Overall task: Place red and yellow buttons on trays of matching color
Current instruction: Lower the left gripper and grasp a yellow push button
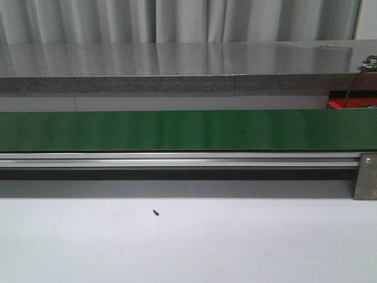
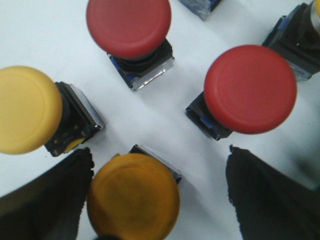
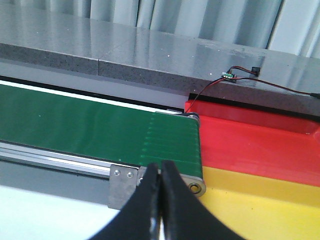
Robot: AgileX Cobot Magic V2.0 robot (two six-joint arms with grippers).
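Note:
In the left wrist view my left gripper is open just above a group of push buttons on the white table. A dark yellow button sits between its fingers, closer to one of them. Beyond it stand a paler yellow button and two red buttons. In the right wrist view my right gripper is shut with nothing in it, near the end of the green conveyor belt. A red tray and a yellow tray lie beside that belt end. Neither gripper shows in the front view.
The green conveyor belt runs across the front view on an aluminium rail, with a metal bracket at its right end. A grey stone ledge lies behind. A small dark speck lies on the white table.

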